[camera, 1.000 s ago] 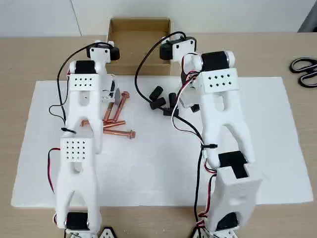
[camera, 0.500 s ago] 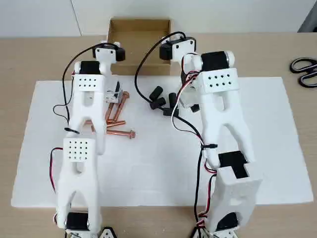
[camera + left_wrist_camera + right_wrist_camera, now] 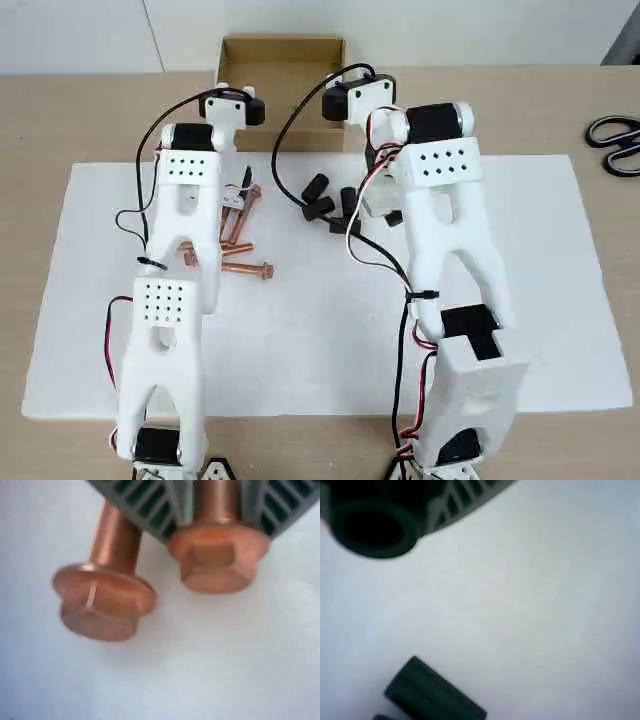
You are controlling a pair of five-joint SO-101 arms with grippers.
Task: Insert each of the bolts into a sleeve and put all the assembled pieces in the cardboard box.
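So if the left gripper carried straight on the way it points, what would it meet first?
Most likely the copper bolt directly ahead of the left gripper, very close to it. A second bolt lies beside it on the white sheet. Depth is hard to judge here.

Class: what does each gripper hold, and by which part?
Left gripper: a copper bolt, clamped on the shank just behind the head. Right gripper: apparently a black sleeve, by its side wall; the contact is partly hidden.
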